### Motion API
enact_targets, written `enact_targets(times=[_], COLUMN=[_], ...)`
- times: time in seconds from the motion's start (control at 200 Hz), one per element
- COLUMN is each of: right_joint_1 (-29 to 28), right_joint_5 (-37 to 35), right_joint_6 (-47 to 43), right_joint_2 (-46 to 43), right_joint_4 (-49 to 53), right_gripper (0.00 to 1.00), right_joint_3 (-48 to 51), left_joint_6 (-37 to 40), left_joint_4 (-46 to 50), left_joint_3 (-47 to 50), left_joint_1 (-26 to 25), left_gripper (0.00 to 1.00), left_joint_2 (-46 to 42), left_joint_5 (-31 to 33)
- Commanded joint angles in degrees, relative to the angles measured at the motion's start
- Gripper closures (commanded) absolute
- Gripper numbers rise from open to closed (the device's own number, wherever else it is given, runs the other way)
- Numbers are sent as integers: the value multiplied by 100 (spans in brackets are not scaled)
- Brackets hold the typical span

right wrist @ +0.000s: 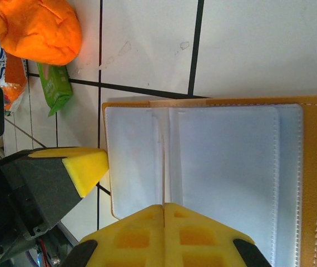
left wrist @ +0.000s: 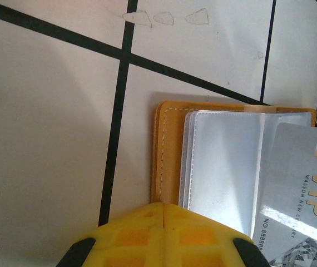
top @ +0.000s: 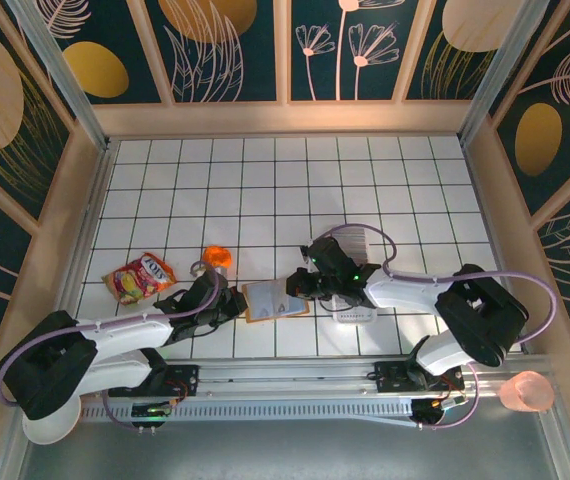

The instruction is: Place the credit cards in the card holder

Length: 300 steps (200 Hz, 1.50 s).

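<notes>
Seen from above, the holder (top: 275, 299) lies open and flat on the tiled table between the two arms, its pale clear sleeves facing up. The left gripper (top: 237, 300) has its yellow tips pressed together with nothing between them and rests at the holder's left edge, seemingly pinning it down. The right gripper (top: 293, 287) hovers low over the holder's other side, its jaws closed on a thin card, seen edge-on. In the left wrist view, a grey card (left wrist: 300, 194) printed VIP is held up above the holder by the right gripper. The step in hand looks like seating this card. The next move probably calls for guiding it into a sleeve while the left gripper keeps the holder from sliding, then fetching another card. A clear tray (top: 357, 243) lies partly under the right arm, with pale stripes at its far end that may be more cards. A red-yellow packet (top: 140, 277) and an orange lump (top: 215, 258) sit left of the holder, near the left arm's path; a green packet (right wrist: 55, 86) lies beside them.
</notes>
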<state>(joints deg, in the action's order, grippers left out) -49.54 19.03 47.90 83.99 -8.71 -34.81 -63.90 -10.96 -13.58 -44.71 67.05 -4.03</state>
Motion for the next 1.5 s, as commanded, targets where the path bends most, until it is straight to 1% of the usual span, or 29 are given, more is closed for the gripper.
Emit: enact_targets(times=[0.0, 0.405, 0.816, 0.971, 1.136, 1.331, 1.496], right_joint_1=[6, -46, -126, -126, -126, -126, -134], right_joint_5=[65, 93, 259, 218, 128, -123, -210], right_joint_6=[155, 289, 415, 413, 426, 384, 268], right_joint_2=[57, 188, 298, 278, 346, 373, 382], right_joint_4=[-324, -542, -1064, -1047, -993, -841, -695], right_gripper=[100, 100, 100, 100, 100, 100, 100], right_joint_3=[119, 224, 364, 413, 445, 486, 456], left_joint_6=[71, 71, 62, 62, 62, 32, 9], left_joint_4=[48, 41, 77, 144, 376, 628, 553], left_joint_3=[-57, -48, -57, -74, -140, -163, -121], left_joint_1=[-55, -67, -79, -88, -90, -86, -91], left_gripper=[100, 100, 100, 100, 100, 100, 100], left_joint_2=[95, 81, 45, 4, -213, -725, -870], left_joint_5=[9, 16, 16, 50, 202, 383, 291])
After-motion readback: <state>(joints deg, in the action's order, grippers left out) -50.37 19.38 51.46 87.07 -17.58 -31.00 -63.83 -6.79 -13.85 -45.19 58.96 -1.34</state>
